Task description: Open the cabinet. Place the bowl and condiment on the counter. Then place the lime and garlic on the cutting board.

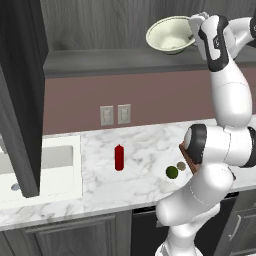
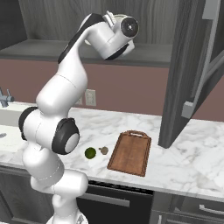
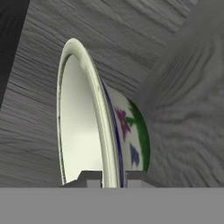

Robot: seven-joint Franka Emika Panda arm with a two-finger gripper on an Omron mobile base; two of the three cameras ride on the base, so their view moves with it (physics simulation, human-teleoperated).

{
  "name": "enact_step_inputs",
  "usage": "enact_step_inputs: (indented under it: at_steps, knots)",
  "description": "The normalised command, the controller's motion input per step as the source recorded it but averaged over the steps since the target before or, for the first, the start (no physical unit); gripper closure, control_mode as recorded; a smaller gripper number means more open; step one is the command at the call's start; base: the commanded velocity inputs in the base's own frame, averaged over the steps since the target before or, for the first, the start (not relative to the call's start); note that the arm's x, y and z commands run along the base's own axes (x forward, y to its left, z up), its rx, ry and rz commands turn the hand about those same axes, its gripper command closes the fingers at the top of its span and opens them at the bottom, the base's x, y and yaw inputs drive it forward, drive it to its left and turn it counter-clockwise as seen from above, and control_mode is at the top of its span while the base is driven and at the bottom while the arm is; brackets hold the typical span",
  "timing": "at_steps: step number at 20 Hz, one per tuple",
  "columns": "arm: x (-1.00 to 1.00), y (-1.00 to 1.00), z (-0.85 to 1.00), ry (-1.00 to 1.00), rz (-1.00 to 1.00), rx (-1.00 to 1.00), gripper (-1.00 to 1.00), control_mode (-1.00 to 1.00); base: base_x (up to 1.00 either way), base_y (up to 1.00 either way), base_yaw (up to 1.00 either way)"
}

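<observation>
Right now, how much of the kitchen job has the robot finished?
Done: the cabinet door hangs open and the red condiment bottle stands on the marble counter. In hand: the gripper is shut on the rim of the bowl, up at the cabinet shelf. Left: set the bowl down, then move the lime and garlic, lying beside the cutting board, onto it.

Mauve back wall (image 1: 150, 95) w/ two pale outlets (image 1: 115, 114) side by side. White sink (image 1: 45, 165) set at left end of the worktop, faucet (image 2: 4, 98) by it. Dark lower cupboards (image 1: 70, 237) below, a black appliance front (image 2: 113, 201) w/ bar handle betw them. Light is even, soft shadows.
</observation>
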Motion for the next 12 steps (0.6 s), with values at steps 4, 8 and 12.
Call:
enact_step_inputs:
  at_steps: [4, 8, 12]
  knots:
    - [-0.12, 0.0, 0.0, 0.0, 0.0, 0.05, 1.0, -1.0, 0.0, 0.0, 0.0]
    - [-0.26, -0.01, 0.0, 0.0, 0.0, 0.08, 1.0, -1.0, 0.0, 0.0, 0.0]
    - [-0.64, -0.09, 0.02, 0.0, 0.0, 0.1, 1.0, -1.0, 0.0, 0.0, 0.0]
